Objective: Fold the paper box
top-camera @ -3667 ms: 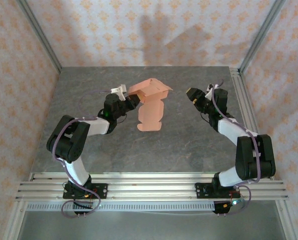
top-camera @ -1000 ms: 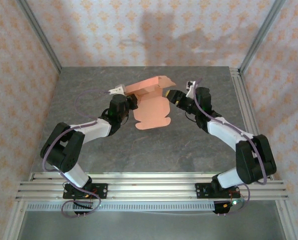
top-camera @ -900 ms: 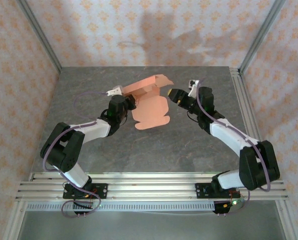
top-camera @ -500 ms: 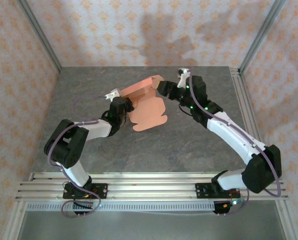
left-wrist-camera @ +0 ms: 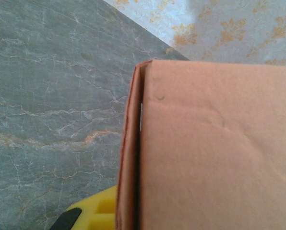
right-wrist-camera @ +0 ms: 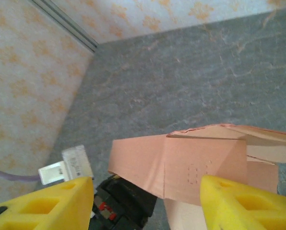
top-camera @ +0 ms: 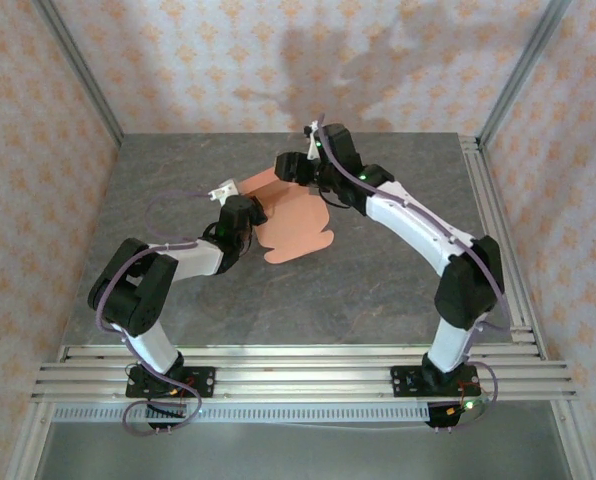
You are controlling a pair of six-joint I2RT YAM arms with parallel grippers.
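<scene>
The paper box [top-camera: 296, 222] is salmon-orange card lying partly flat on the grey table, with its far end folded up. My left gripper [top-camera: 254, 203] is shut on the box's left edge. In the left wrist view the card [left-wrist-camera: 215, 153] stands close to the camera, with one yellow finger [left-wrist-camera: 92, 213] beside its folded edge. My right gripper [top-camera: 291, 166] hovers over the raised far part, open. In the right wrist view its yellow fingers [right-wrist-camera: 42, 208] straddle the folded panel [right-wrist-camera: 181, 165] with space on both sides.
Patterned walls close the table [top-camera: 378, 280] at the back and sides, with metal posts at the corners. The left gripper's black body [right-wrist-camera: 126, 206] and white tag [right-wrist-camera: 66, 165] sit to the left of and lower than the right gripper. A rail frame [top-camera: 298, 370] runs along the near edge.
The right arm has swung left from beside the box to above its raised far part, jaws unchanged. The left gripper has kept its hold, and the sheet has shifted slightly.
</scene>
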